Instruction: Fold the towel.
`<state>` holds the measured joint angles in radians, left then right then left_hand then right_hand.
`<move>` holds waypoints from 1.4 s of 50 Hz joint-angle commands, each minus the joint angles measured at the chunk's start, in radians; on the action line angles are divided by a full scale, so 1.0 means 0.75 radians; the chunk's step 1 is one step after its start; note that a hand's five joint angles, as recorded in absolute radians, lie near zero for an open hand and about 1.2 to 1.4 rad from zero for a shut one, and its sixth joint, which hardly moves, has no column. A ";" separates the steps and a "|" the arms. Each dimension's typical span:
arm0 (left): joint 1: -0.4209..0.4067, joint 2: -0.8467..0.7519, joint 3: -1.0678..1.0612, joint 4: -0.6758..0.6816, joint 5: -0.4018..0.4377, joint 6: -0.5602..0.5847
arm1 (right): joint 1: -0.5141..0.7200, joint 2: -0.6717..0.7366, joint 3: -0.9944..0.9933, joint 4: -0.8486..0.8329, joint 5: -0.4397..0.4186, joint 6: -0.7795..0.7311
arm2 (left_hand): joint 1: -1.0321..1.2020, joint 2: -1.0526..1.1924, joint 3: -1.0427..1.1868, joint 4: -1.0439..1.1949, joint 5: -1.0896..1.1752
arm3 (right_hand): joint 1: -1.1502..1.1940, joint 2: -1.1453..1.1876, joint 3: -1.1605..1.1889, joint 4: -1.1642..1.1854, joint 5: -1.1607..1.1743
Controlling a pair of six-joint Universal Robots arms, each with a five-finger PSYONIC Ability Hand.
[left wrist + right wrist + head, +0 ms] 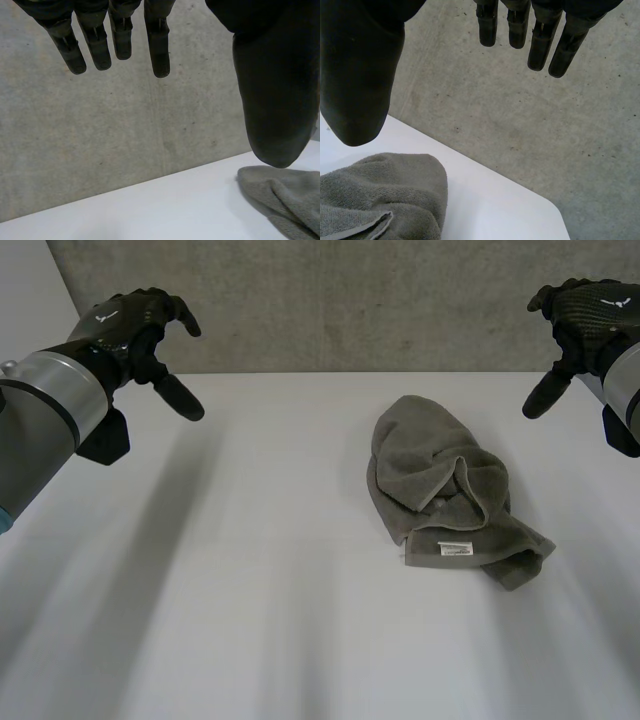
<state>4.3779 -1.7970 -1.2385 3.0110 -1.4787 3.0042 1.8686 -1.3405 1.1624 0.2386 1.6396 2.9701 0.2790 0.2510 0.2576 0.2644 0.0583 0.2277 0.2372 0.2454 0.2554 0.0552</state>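
A grey-green towel [447, 492] lies crumpled in a loose heap on the white table [250, 590], right of the middle, with a small white label showing near its front edge. My left hand [135, 328] hovers high at the far left, well away from the towel, fingers [95, 42] bent but open, holding nothing. At the far right my right hand [585, 318] hangs open above the table, its fingers [540, 37] bent too. One rounded end of the towel [287, 200] lies past the left thumb, and the towel [380, 197] also sits below the right thumb.
A grey concrete floor shows beyond the table's far edge. Bare white tabletop stretches to the left of the towel and in front of it.
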 commanded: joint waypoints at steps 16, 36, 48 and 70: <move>0.000 -0.001 -0.013 0.011 -0.045 0.003 | -0.015 -0.002 -0.002 -0.001 0.011 -0.002 | -0.107 -0.070 -0.078 -0.087 -0.045 | -0.071 -0.084 -0.094 -0.108 -0.074; -0.002 -0.036 -0.046 0.086 -0.033 0.001 | 0.018 0.541 -0.199 -0.009 -0.096 -0.150 | -0.107 -0.070 -0.078 -0.087 -0.045 | -0.071 -0.084 -0.094 -0.108 -0.074; -0.002 -0.081 -0.048 0.094 -0.037 0.003 | 0.090 1.114 -0.721 0.034 0.092 -0.070 | -0.107 -0.070 -0.078 -0.087 -0.045 | 0.492 0.479 0.468 0.455 0.489; -0.004 -0.075 -0.054 0.119 -0.033 0.005 | 0.639 0.591 -0.218 -0.246 -0.307 0.135 | -0.107 -0.070 -0.078 -0.087 -0.045 | 1.558 1.545 1.535 1.521 1.555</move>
<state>4.3773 -1.8635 -1.2764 3.1012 -1.5071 3.0083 2.1997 -0.8516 0.9118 0.1699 1.4419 3.0513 0.2790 0.2510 0.2576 0.2645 0.0582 1.3351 1.3033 1.3027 1.3206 1.1589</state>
